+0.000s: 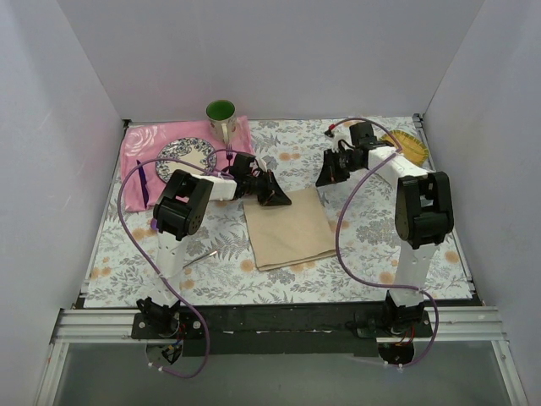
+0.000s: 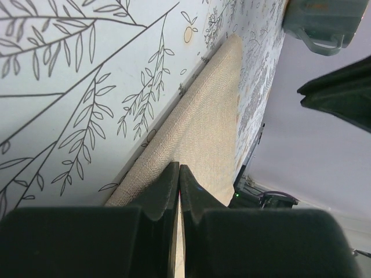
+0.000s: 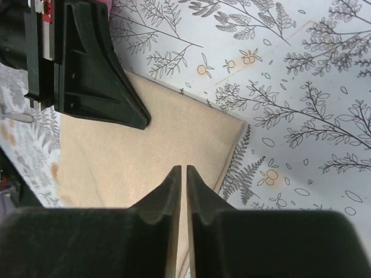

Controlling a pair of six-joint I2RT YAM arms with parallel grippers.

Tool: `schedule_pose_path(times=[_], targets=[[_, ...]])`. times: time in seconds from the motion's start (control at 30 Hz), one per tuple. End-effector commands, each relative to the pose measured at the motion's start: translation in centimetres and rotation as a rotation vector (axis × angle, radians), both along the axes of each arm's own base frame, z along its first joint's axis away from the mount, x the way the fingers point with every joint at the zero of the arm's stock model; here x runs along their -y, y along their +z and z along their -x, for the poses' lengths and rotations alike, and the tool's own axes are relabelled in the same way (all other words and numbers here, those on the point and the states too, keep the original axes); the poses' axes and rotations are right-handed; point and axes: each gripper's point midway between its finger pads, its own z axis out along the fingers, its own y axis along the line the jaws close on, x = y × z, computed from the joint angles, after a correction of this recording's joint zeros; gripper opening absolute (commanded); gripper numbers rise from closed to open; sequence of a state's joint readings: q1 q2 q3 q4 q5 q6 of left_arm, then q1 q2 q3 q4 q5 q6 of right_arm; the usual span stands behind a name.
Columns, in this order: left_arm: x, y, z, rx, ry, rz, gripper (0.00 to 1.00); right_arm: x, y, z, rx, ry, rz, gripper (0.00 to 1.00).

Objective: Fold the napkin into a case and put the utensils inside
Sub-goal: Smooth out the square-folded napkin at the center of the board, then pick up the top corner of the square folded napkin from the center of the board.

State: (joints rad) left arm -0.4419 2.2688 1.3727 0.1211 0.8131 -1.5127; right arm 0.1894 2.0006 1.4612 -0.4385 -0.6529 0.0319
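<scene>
Beige cloth: one napkin (image 1: pixel 287 228), one plate (image 1: pixel 175 157), one green cup (image 1: pixel 222 117).

- The table (image 1: pixel 355 245) is covered edge to edge with a pale cloth printed with grey leafy sprigs and small orange fruit; white walls close it in on three sides.
- A beige napkin (image 1: pixel 287 230) lies flat near the middle, roughly square and turned a little askew to the table edges.
- A pink mat (image 1: pixel 139 144) lies in the far left corner, slightly rumpled.
- A yellow round thing (image 1: pixel 412 146) lies at the far right, partly hidden.
- A slim pale utensil (image 1: pixel 201 256) lies on the near left, well apart from the napkin; its kind is too small to tell.
- A dark purple utensil (image 1: pixel 142 181) lies at the mat's near left edge.
</scene>
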Motion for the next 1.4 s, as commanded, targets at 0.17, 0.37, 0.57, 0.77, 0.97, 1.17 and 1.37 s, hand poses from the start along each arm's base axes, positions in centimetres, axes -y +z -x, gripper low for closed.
schedule_pose_path(times=[0.17,0.37,0.57,0.77,0.97,1.17,1.37], targets=[[-0.6,0.0,-0.2,0.042,0.012,-0.054,0.00,1.6,0.4,1.3,0.298,0.149,0.414,0.61],[-0.4,0.0,-0.2,0.051,0.009,-0.059,0.00,0.6,-0.7,-0.3,0.282,0.141,0.460,0.29],[-0.4,-0.6,-0.3,0.040,0.010,-0.075,0.00,-0.3,-2.3,-1.0,0.271,0.153,0.483,0.26],[-0.7,-1.0,-0.2,0.032,0.021,-0.091,0.00,-0.8,-3.9,-0.7,0.231,0.175,0.482,0.25],[-1.0,-1.6,-0.3,0.012,0.038,-0.109,0.00,0.4,-5.4,1.2,0.200,0.211,0.519,0.22],[-1.1,-1.6,-0.3,0.019,0.039,-0.117,0.00,-0.1,-0.8,3.3,0.234,0.234,0.444,0.34],[-0.3,3.6,-0.4,0.159,-0.026,-0.010,0.05,-1.4,4.0,4.7,0.285,0.259,0.329,0.44]])
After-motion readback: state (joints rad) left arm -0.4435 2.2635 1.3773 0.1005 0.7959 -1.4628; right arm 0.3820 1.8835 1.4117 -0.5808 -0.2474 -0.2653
